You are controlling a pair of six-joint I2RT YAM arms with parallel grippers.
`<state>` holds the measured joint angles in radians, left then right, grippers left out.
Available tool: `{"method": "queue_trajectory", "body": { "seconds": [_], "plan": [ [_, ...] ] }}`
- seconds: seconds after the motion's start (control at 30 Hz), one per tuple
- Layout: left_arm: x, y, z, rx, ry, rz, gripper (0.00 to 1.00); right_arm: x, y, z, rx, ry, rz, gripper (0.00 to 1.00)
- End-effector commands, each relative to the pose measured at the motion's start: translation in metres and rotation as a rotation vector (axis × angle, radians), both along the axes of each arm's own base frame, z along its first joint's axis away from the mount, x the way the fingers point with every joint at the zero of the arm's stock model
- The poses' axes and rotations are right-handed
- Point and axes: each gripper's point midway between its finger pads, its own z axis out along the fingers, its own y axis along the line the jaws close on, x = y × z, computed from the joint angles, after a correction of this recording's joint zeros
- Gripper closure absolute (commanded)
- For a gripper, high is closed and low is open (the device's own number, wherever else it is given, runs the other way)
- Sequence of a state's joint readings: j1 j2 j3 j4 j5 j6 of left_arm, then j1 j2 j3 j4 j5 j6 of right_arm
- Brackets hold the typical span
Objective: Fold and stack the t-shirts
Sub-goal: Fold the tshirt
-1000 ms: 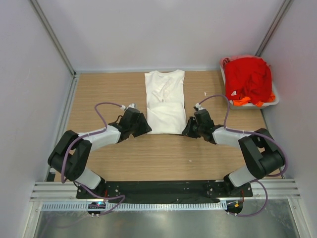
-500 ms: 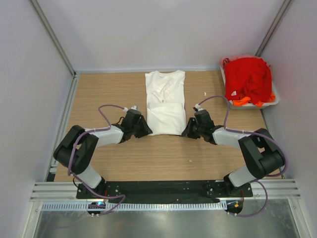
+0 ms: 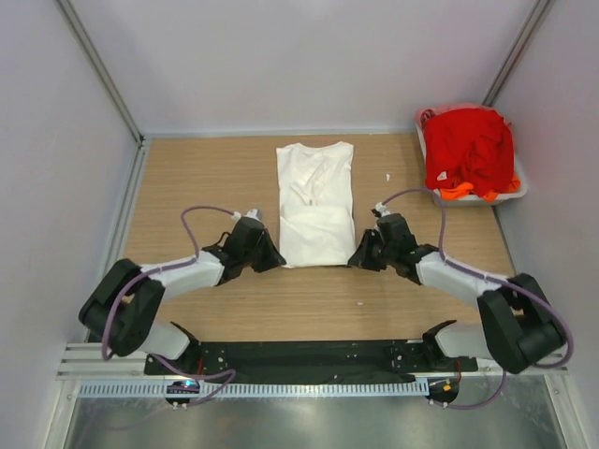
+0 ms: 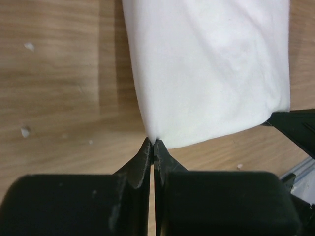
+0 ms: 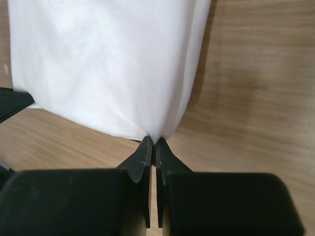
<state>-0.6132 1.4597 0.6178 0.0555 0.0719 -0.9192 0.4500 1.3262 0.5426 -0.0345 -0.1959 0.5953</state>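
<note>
Evenly pinched at both near corners: white t-shirt (image 3: 315, 201) on table (image 3: 187, 178).
Left gripper (image 3: 277, 265), right gripper (image 3: 355, 262) clamped on hem, likely to fold it squarely.

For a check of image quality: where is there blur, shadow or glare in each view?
Left wrist view: the left gripper is soft near the lens, the white t-shirt sharp, with a soft shadow on the table beside its edge. Right wrist view: likewise for the right gripper and the shadow. Top external view: even light, all sharp.
</note>
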Motion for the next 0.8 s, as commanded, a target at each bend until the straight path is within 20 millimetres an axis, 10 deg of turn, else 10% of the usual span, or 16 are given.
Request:
{"method": "queue_trajectory", "body": {
  "seconds": [0.0, 0.33, 0.77],
  "plan": [
    [-0.030, -0.004, 0.019, -0.022, -0.005, -0.036, 1.00, -0.033, -0.004, 0.021, 0.041, 0.031, 0.029, 0.99],
    [-0.105, 0.002, 0.075, -0.037, -0.032, -0.100, 1.00, -0.088, -0.018, 0.092, 0.105, 0.015, 0.055, 0.99],
    [-0.070, 0.006, 0.137, 0.099, -0.169, -0.093, 1.00, -0.044, -0.024, 0.143, 0.005, -0.117, 0.003, 0.99]
  ]
}}
